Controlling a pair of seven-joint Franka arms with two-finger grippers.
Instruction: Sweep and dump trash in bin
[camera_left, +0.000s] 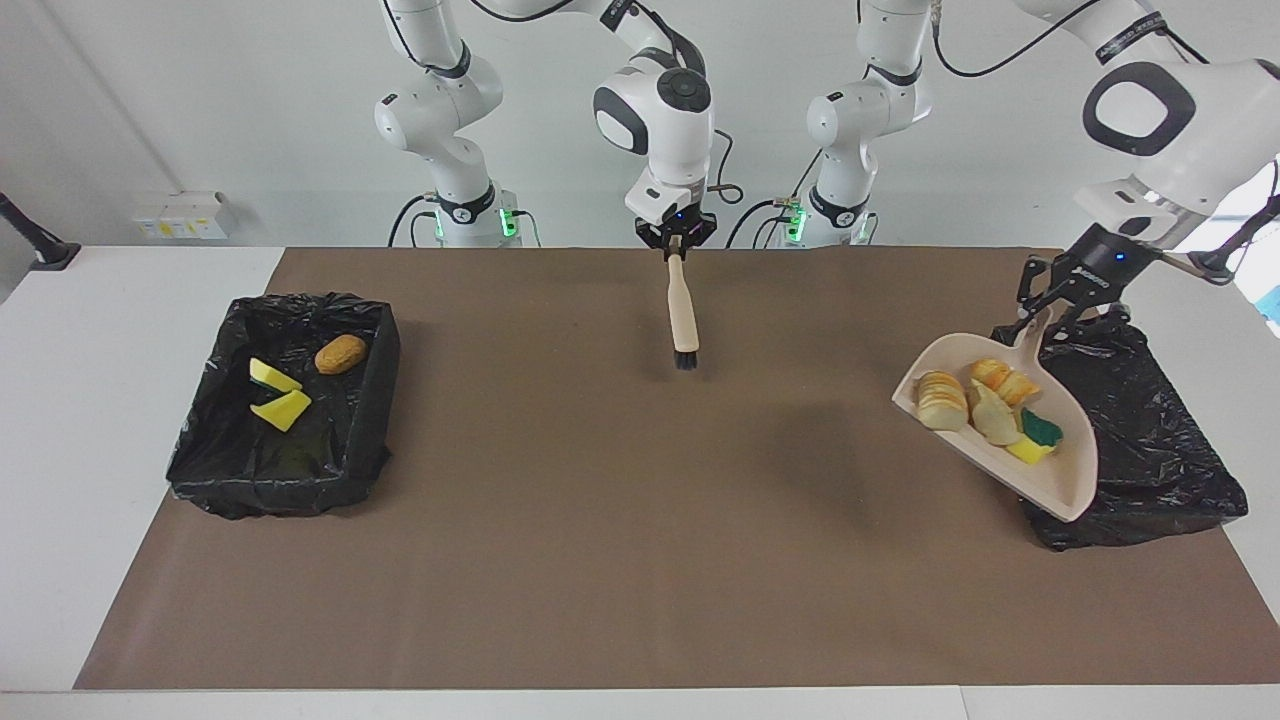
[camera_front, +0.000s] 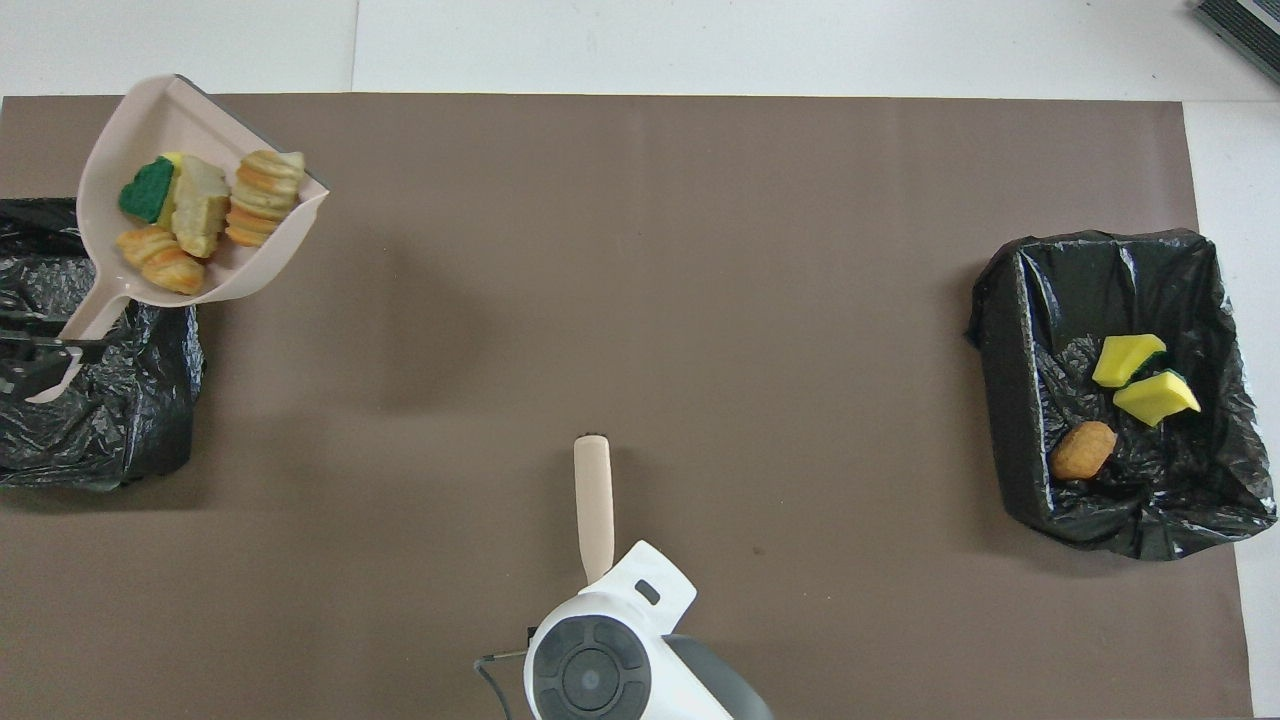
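the left gripper (camera_left: 1045, 312), clamped on the dustpan (camera_left: 1040, 470) handle, held four pieces of trash (camera_left: 985, 408) level over the covered bin (camera_left: 1150, 440) for dumping, three already in the other bin (camera_left: 290, 400), while the waiting right gripper (camera_left: 678, 247) held the brush (camera_left: 683, 312) clear

Mat (camera_left: 560, 520) middle open; hanging brush (camera_left: 684, 312) only obstacle; bins (camera_left: 285, 400) flank both ends.

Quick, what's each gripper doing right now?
Left gripper: shut on the beige plastic dustpan handle, over the black-lined bin.
Right gripper: shut on the beige wooden brush.
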